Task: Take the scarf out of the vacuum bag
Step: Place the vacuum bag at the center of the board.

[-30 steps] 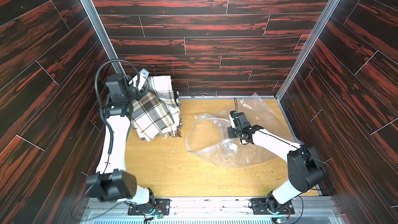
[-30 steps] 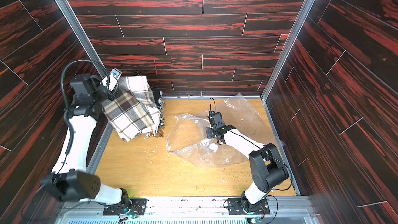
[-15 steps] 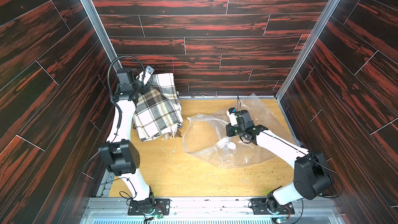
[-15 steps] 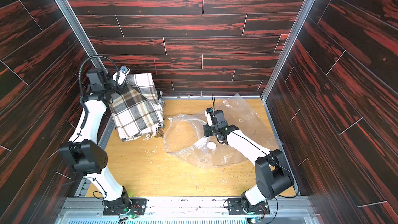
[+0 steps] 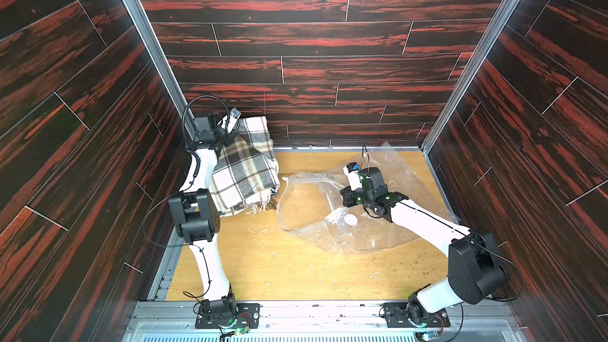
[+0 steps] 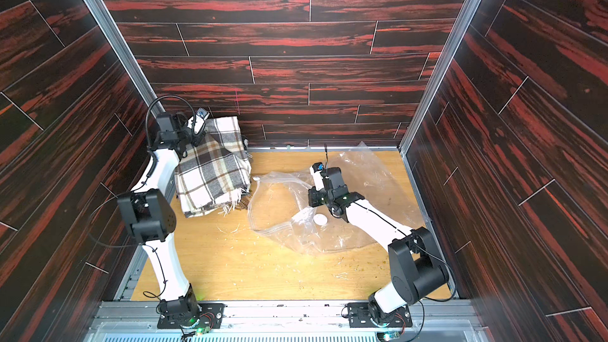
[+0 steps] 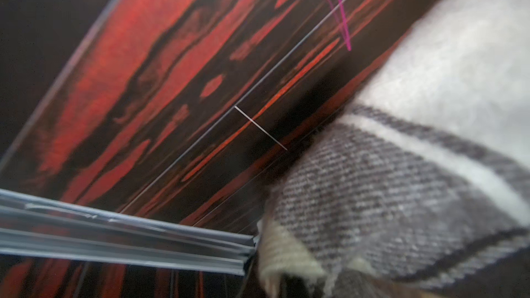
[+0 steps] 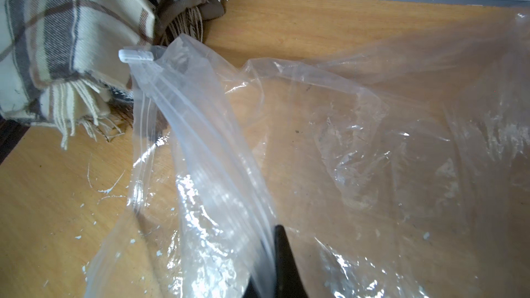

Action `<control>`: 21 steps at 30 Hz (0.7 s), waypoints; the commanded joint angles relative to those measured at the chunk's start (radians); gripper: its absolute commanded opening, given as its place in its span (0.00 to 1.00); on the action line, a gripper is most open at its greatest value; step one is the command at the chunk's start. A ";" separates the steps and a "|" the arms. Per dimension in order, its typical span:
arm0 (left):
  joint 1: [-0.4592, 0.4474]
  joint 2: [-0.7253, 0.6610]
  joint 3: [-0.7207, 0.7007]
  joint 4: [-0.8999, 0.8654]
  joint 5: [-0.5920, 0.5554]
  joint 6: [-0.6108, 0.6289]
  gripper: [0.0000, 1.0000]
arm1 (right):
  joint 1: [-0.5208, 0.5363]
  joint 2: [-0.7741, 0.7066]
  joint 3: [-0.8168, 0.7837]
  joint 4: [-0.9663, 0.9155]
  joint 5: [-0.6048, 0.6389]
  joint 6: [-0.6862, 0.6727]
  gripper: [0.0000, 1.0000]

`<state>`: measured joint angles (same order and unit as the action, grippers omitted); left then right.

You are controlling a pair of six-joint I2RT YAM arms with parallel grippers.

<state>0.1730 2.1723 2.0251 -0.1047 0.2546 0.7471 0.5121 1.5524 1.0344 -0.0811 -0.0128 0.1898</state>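
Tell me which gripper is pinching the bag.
The right gripper, shut on the bag at its zip edge; the left gripper is up against the scarf in the far corner.

Scarf (image 5: 245, 172): woven plaid cloth, fuzzy and matt, twill weave visible up close, loose yarn fringe. Vacuum bag (image 5: 378, 238): thin clear plastic, glossy and crinkled, with a smooth white plastic valve disc (image 5: 350, 220). Tabletop (image 5: 283, 268): light wood grain, matt, scuffed and speckled; walls (image 5: 312, 41) dark red wood-look panels with a slight sheen; frame rail (image 7: 120, 242) brushed metal.
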 commanded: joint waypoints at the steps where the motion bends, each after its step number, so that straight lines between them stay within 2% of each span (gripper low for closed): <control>1: 0.004 0.056 0.080 0.110 0.014 -0.061 0.35 | 0.006 0.048 0.033 0.024 -0.015 0.000 0.00; 2: 0.003 0.076 0.089 0.133 0.008 -0.075 0.56 | 0.006 0.058 0.037 0.027 -0.016 0.001 0.00; 3: 0.001 0.099 0.093 0.168 0.001 -0.090 0.94 | 0.006 0.069 0.039 0.032 -0.015 0.002 0.00; 4: -0.001 0.120 0.096 0.202 -0.011 -0.101 1.00 | 0.006 0.080 0.043 0.035 -0.015 0.002 0.00; 11: -0.012 0.252 0.202 0.146 -0.007 -0.125 1.00 | 0.006 0.120 0.074 0.034 -0.003 0.007 0.00; 14: -0.014 0.293 0.196 0.128 0.003 -0.161 1.00 | 0.006 0.117 0.080 0.034 0.008 0.007 0.00; 18: -0.027 0.348 0.200 0.079 -0.049 -0.118 1.00 | 0.006 0.118 0.092 0.018 0.024 0.001 0.00; 21: -0.033 0.352 0.175 0.119 -0.077 -0.134 1.00 | 0.005 0.117 0.103 -0.005 0.057 -0.016 0.00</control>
<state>0.1528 2.4931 2.2154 0.0444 0.2211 0.6106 0.5125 1.6669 1.1034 -0.0612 0.0105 0.1879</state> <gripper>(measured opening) 0.999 0.045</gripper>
